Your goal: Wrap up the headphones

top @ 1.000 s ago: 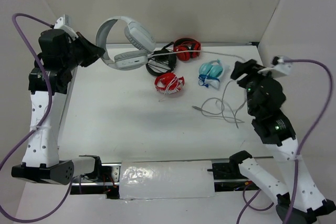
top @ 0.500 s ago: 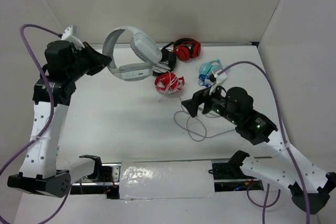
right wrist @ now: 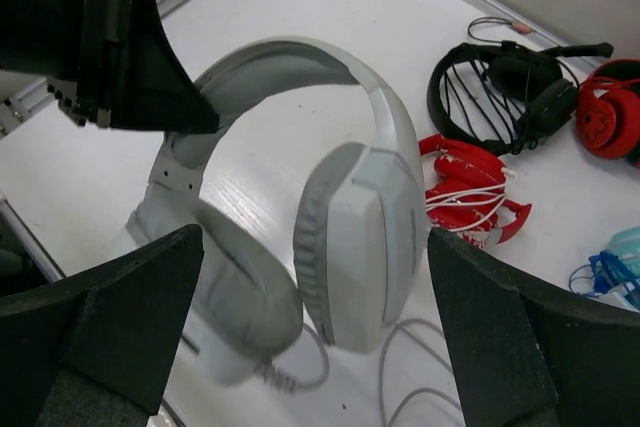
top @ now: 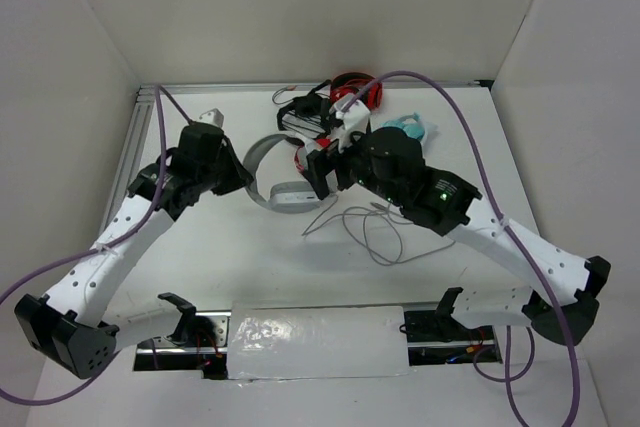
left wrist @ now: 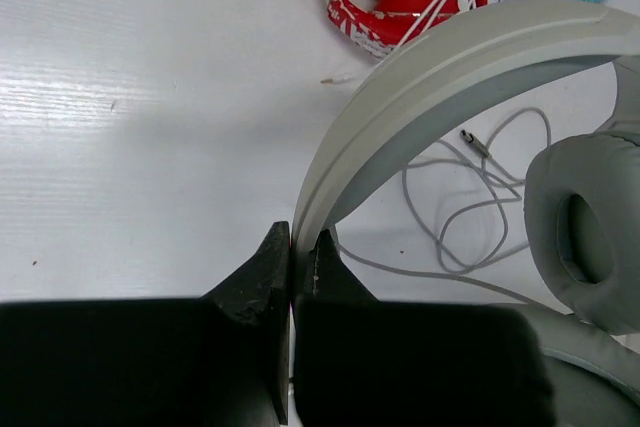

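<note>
The grey-white headphones [top: 268, 183] hang near the table's middle. My left gripper [top: 243, 175] is shut on their wide headband [left wrist: 430, 77], with both jaws pinching its edge in the left wrist view [left wrist: 303, 243]. One padded earcup [left wrist: 585, 227] shows at the right of that view. My right gripper [top: 325, 175] is wide open and holds nothing. In the right wrist view [right wrist: 312, 239] the two earcups [right wrist: 360, 237] lie between its spread fingers without touching them. The thin grey cable [top: 375, 232] trails in loose loops on the table to the right.
A red pair [top: 312, 155] lies just behind the earcups. A black pair [top: 305, 112], a second red pair [top: 358, 90] and a light blue pair [top: 410, 127] lie along the back. White walls enclose the table on the left, back and right.
My left arm has brought the headphones from the back left down to the table's middle. My right arm has swung left to them, jaws open. The cable has been dragged left.
</note>
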